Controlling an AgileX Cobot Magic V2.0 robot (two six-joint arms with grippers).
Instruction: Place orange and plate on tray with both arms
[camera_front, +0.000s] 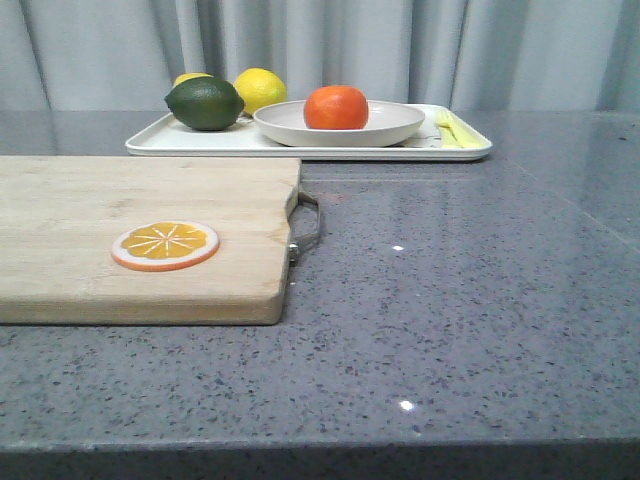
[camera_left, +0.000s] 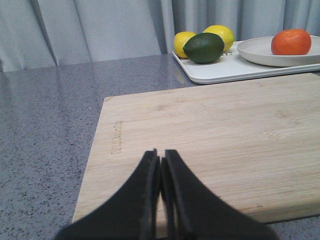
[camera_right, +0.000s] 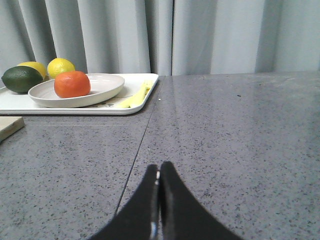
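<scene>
Looking across the bench (camera_front: 480, 330), we find the orange (camera_front: 336, 107) already sitting in the plate (camera_front: 385, 129), and the plate resting on the tray (camera_front: 180, 143) at the far side, so we judge the task to be done or nearly so. From our left hand (camera_left: 160, 172), whose fingers are pressed together and hold nothing, the tray lies ahead and off to the right, beyond the cutting board (camera_left: 210, 135) that the hand hangs over. From our right hand (camera_right: 159, 182), likewise closed and empty, the tray lies ahead and to the left over bare stone. Neither hand touches anything. The tray's long axis runs across our front. We judge the right hand to be the nearer one to the plate, since nothing lies between them.

Neither arm shows in the front view. A green fruit (camera_front: 205, 102) and two lemons (camera_front: 262, 88) hide the tray's far left corner, and one lemon is mostly covered. A pale yellow thing (camera_front: 452, 130) by the plate is too small to name. We cannot make out any mark on the tray.
</scene>
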